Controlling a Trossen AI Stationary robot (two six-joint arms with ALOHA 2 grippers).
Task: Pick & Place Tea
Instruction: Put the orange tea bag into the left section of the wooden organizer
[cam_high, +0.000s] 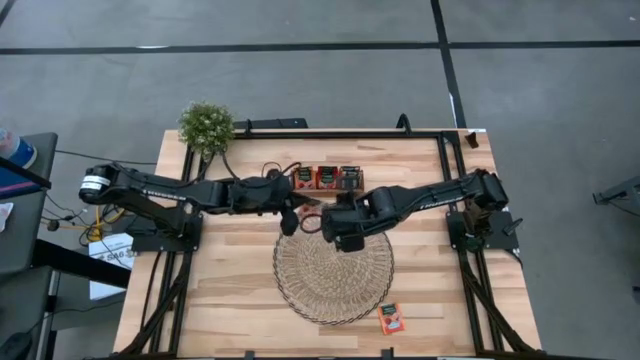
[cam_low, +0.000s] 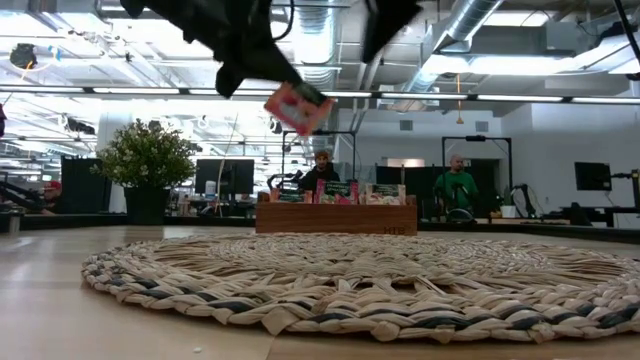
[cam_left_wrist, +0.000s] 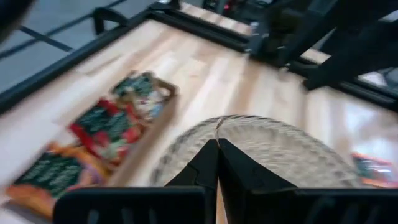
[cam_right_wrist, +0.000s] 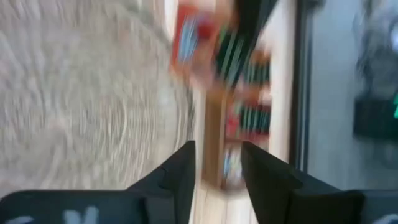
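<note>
My left gripper (cam_low: 262, 82) hangs high over the far left rim of the round woven mat (cam_high: 333, 272) and is shut on one red-orange tea sachet (cam_low: 298, 107). That sachet shows blurred in the right wrist view (cam_right_wrist: 188, 37). My right gripper (cam_right_wrist: 217, 163) is open and holds nothing, above the mat's far part beside the left one. The wooden tray (cam_high: 325, 178) stands past the mat, with more sachets (cam_left_wrist: 102, 127) standing in it. Another sachet (cam_high: 391, 318) lies flat on the table by the mat's near right rim. My left gripper pinches the tea sachet between its two shut fingers at its upper edge (cam_low: 277, 93). The fingers come from above, slanting down. The sachet hangs tilted below them, lifted clear over the mat. In the left wrist view the shut fingers (cam_left_wrist: 208, 163) hide the sachet.
A potted plant (cam_high: 206, 125) stands at the table's far left corner. Black frame rails (cam_high: 440, 135) run along the far and side edges. Bare wood lies left and right of the mat. Two people (cam_low: 322, 170) are in the room behind the table.
</note>
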